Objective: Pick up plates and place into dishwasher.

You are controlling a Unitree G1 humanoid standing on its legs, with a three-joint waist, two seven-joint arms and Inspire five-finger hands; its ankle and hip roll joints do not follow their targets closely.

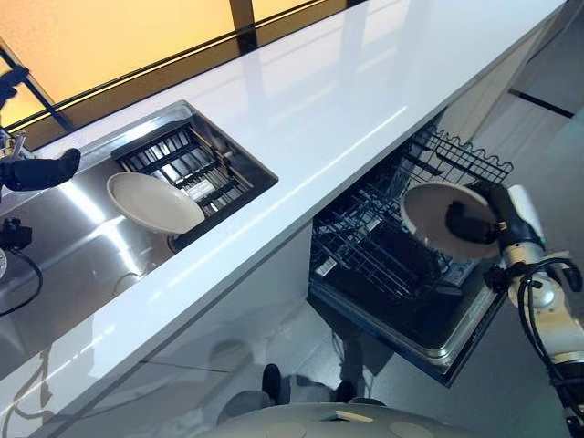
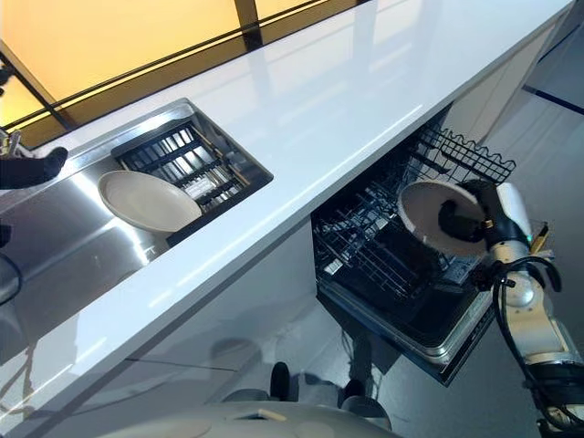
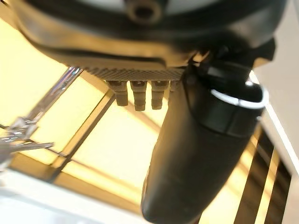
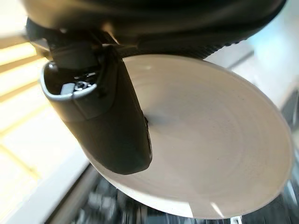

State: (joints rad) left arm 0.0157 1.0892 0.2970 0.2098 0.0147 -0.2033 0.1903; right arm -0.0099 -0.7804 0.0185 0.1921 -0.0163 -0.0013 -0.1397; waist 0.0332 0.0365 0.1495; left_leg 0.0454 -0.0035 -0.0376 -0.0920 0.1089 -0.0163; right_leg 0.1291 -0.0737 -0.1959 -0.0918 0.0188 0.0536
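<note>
My right hand [image 1: 474, 222] pinches a round off-white ceramic plate [image 1: 436, 215], thumb across its face w/ fingers behind the rim, held tilted over the pulled-out black wire dishwasher rack [image 1: 383, 239]. I'd turn the plate edge-down, line it up w/ a gap between tines, lower slowly, and let go only once it's seated. A second round white plate [image 1: 153, 203] leans on the dark slatted drying tray [image 1: 187, 164] in the stainless steel sink [image 1: 64, 246]. My left hand [image 1: 38, 171] hangs over the sink's far side; its fingers are spread.
</note>
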